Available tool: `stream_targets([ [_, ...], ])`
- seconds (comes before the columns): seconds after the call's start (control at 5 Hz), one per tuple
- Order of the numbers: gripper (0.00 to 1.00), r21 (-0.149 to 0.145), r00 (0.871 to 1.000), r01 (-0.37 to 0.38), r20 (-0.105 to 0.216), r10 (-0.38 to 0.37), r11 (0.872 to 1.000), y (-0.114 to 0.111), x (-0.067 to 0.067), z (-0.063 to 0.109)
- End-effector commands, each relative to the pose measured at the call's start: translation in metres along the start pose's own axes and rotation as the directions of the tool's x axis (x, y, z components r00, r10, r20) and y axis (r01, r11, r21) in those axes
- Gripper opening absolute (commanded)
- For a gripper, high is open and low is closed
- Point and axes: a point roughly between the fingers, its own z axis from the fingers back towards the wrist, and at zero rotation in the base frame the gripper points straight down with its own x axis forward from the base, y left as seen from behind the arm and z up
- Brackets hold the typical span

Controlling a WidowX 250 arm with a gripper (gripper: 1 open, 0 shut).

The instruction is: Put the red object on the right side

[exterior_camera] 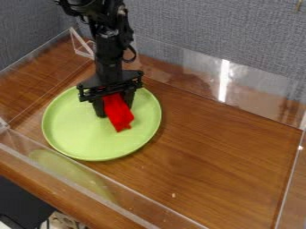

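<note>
My gripper (111, 97) points straight down, clenched on the far end of the red object (118, 114), over the green plate (72, 134) at the table's (216, 152) left

no readable text, labels or numbers anywhere

The red object (117, 113) is held over the plate (72, 134), left on the table (227, 161)

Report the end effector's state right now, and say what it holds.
End effector: closed on the red object, over the green plate.
</note>
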Motion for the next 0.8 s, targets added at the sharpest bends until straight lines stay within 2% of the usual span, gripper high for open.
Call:
stream_targets([
  [0.0, 0.00, -0.058, 0.998, 0.056, 0.018, -0.055, 0.997, -0.011, -0.008, 0.040],
  [0.2, 0.00, -0.106, 0.996, 0.084, 0.033, -0.081, 0.991, -0.035, -0.020, 0.072],
  [0.4, 0.00, -0.154, 0.988, 0.154, 0.036, -0.150, 0.976, -0.069, -0.044, 0.101],
  [0.6, 0.00, -0.158, 0.975, 0.222, 0.030, -0.220, 0.962, -0.097, -0.088, 0.087],
])
